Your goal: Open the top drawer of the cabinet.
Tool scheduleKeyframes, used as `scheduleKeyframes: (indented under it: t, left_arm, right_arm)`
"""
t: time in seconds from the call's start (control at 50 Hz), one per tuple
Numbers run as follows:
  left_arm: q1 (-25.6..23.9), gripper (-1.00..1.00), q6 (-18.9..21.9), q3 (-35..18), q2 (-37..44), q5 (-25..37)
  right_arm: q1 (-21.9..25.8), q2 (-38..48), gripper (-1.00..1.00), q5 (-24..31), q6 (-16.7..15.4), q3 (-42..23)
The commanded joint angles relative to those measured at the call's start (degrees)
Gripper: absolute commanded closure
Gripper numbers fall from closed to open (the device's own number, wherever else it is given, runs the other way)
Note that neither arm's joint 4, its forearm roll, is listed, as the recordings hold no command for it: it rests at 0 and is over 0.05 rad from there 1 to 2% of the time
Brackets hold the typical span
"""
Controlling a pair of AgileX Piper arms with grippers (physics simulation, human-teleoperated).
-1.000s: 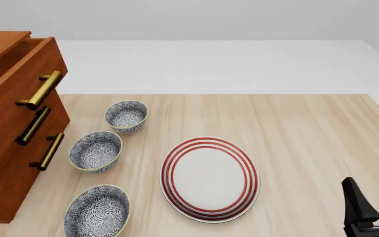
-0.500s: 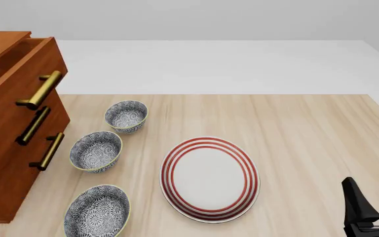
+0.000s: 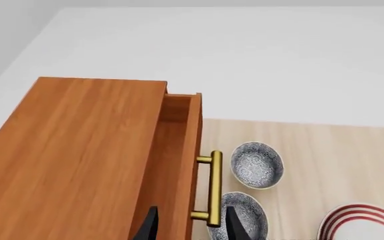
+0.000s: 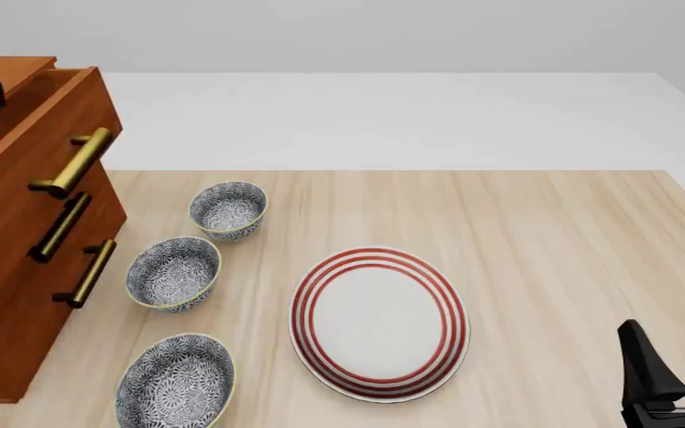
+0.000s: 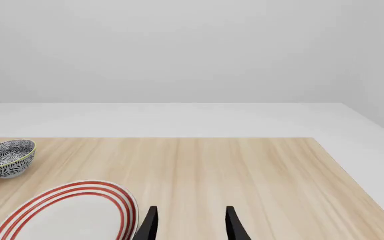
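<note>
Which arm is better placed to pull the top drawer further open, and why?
The left. Its gripper hangs open above the top drawer, close to the brass handle. The right gripper sits at the table's near right corner, past the plate.

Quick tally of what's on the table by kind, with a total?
Cabinet: 1
Patterned bowls: 3 – far, middle, near
Red-striped plate: 1
Total: 5
</note>
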Motion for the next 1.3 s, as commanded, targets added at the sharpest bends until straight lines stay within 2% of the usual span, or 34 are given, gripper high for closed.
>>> scheduleKeyframes:
  t: [0.02,0.4,0.9,1.3]
  left_arm:
    - [0.86,-1.0,0.55,1.77,2.07,-1.95]
    - [0.97,-1.0,1.97,3.38,3.63,-4.45]
    - [0.28,-1.0,2.16,4.08,3.68,-3.35]
    - [-0.4,-1.0,2.3,5.63,5.16,-5.48]
  right_arm:
    - [0.01,0.01,-1.0,0.0,0.0,0.0]
    - [0.01,0.01,-1.0,0.0,-0.01,0.0]
    - [-0.01,0.0,-1.0,0.0,0.01,0.0]
    - [0.01,-0.01,-1.0,0.0,-0.01,0.0]
